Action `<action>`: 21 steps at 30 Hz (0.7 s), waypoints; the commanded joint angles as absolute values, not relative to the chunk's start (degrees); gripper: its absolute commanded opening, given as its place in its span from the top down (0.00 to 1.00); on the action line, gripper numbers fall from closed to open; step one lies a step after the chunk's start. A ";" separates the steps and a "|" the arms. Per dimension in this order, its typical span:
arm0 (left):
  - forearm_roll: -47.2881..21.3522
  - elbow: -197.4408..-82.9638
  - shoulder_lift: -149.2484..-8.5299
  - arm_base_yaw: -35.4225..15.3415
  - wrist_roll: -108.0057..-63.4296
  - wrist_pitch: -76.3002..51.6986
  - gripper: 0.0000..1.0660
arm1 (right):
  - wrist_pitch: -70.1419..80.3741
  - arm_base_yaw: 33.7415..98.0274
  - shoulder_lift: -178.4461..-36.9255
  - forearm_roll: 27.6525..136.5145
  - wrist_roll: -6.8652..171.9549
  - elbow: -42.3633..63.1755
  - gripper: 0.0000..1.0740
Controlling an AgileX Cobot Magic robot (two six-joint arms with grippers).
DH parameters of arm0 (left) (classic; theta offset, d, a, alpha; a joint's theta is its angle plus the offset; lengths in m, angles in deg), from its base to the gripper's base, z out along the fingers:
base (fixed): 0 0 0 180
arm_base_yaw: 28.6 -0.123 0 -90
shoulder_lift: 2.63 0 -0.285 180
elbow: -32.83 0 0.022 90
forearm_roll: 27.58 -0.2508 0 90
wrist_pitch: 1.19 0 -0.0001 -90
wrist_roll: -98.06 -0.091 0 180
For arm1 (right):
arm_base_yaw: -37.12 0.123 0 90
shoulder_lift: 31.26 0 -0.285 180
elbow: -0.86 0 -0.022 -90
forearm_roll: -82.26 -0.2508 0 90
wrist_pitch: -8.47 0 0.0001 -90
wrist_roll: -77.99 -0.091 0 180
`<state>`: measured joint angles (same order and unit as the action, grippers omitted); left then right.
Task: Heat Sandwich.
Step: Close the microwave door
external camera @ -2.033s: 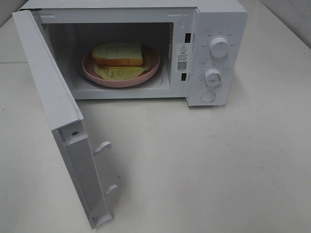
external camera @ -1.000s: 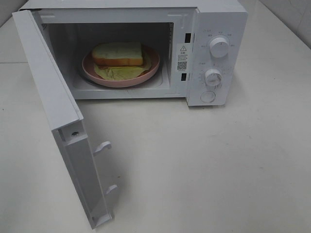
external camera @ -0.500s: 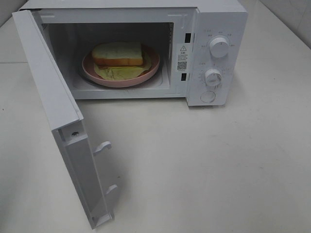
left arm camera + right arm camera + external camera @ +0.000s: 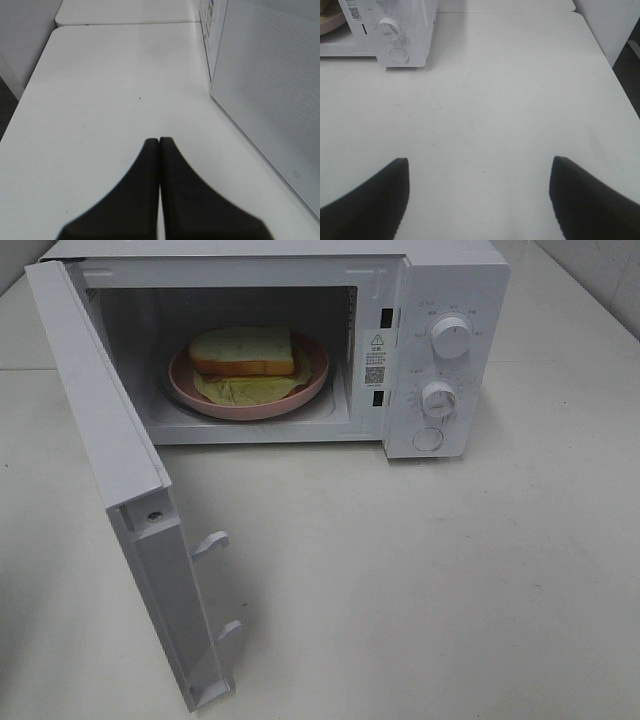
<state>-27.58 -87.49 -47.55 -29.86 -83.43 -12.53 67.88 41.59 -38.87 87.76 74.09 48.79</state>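
**Sandwich point(image 4: 243, 350) on the plate point(image 4: 255, 408) inside the microwave point(image 4: 455, 280), with the door point(image 4: 95, 410) not yet shut.**
The door swings out to the left. The left gripper point(image 4: 159, 143), clenched and empty, lies beside the door's outer face, so it is likely the nearer arm to push it. The right gripper point(image 4: 479, 161), jaws spread and empty, hovers low over the table point(image 4: 520, 75).

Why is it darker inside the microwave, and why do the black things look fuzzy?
Exterior high view: the microwave roof shades its cavity, so the sandwich sits in dimmer light. Left wrist view: the shut left end effector is very close to the lens, so its edges look soft. Right wrist view: the open right end effector blurs the same way.
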 commanded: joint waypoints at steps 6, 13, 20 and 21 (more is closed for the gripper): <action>-27.58 -84.40 -55.40 -30.04 -83.54 5.98 1.00 | 67.31 41.08 -37.21 87.93 74.67 49.02 0.31; -32.28 -83.42 -66.00 -30.04 -82.91 24.31 1.00 | 67.31 41.13 -37.21 87.93 74.67 49.02 0.31; -39.04 -83.42 -74.65 -29.69 -76.84 35.77 1.00 | 67.31 41.13 -37.21 87.93 74.67 49.02 0.31; -39.04 -83.42 -74.65 -29.69 -76.84 35.77 1.00 | 67.31 41.13 -37.21 87.93 74.67 49.02 0.31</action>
<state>-38.24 -83.48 -74.48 -29.75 -78.04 33.77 67.88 41.59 -38.87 87.76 74.09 48.79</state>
